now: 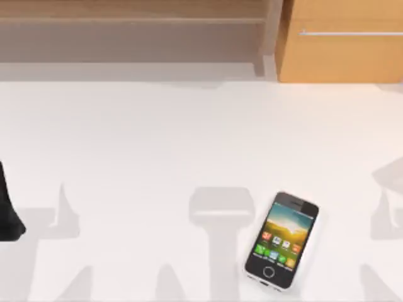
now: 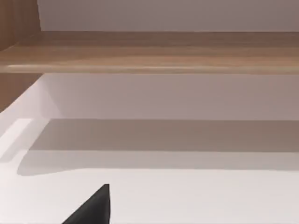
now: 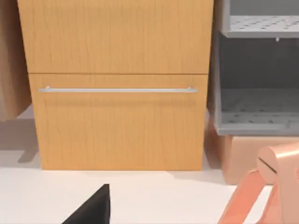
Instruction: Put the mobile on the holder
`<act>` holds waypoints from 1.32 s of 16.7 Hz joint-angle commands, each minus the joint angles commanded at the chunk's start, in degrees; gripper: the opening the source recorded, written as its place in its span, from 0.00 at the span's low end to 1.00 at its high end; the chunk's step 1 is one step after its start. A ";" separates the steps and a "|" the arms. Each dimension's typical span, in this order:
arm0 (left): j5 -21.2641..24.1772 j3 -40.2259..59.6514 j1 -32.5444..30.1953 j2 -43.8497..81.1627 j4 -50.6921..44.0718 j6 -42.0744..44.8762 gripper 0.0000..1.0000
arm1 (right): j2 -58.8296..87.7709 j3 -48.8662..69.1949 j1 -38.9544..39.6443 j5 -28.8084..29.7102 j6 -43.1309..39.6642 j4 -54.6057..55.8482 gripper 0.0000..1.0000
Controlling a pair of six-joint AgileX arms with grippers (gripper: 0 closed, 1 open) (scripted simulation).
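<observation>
Starting with the jaws, I am not managing to tell how wide either pair is standing, because each wrist view is giving just a dark wedge of its own gripper: the left gripper [image 2: 91, 210] and the right gripper [image 3: 91, 210]. Neither one is holding anything. The left arm [image 1: 9, 211] is sitting at the table's left edge in the top view, well apart from the mobile [image 1: 281, 241].

The mobile is lying flat and face up on the white table [image 1: 145, 145], right of the middle and near the front edge, with its home button pointing to the front and its body turned a little. Nothing is touching it. The holder [image 3: 273, 186], a pink stand, is appearing in the right wrist view, in front of a grey rack [image 3: 257, 116] and beside the wooden cabinet [image 3: 117, 126].

I am judging that the step in hand is the reach and grasp, and the right arm is looking better placed for it. The gripper should be coming down over the long white edges, turned to match the mobile's slant and closing across the narrow width, so the mobile is not sliding. The lift should be staying level before it is going to the holder.

Counting: one mobile, one holder, two grippers, one cabinet with one handle bar [image 3: 117, 89], one rack, and one wooden shelf [image 1: 126, 19] at the back left.
</observation>
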 joint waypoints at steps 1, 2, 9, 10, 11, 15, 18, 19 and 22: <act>0.00 0.00 0.00 0.00 0.00 0.00 1.00 | 0.00 0.00 0.00 0.00 0.00 0.00 1.00; 0.00 0.00 0.00 0.00 0.00 0.00 1.00 | 0.01 0.01 0.01 0.00 0.01 -0.01 1.00; 0.00 0.00 0.00 0.00 0.00 0.00 1.00 | 16.86 13.68 7.39 -0.04 12.34 -10.06 1.00; 0.00 0.00 0.00 0.00 0.00 0.00 1.00 | 21.51 16.97 9.17 0.02 15.36 -12.68 1.00; 0.00 0.00 0.00 0.00 0.00 0.00 1.00 | 26.56 20.45 11.06 0.09 18.57 -15.48 1.00; 0.00 0.00 0.00 0.00 0.00 0.00 1.00 | 49.23 35.52 19.32 0.41 32.52 -27.82 1.00; 0.00 0.00 0.00 0.00 0.00 0.00 1.00 | 66.87 46.96 25.58 0.62 43.09 -37.12 1.00; 0.00 0.00 0.00 0.00 0.00 0.00 1.00 | 72.48 50.59 27.56 0.67 46.44 -40.03 1.00; 0.00 0.00 0.00 0.00 0.00 0.00 1.00 | 87.62 60.51 32.90 0.76 55.43 -47.67 1.00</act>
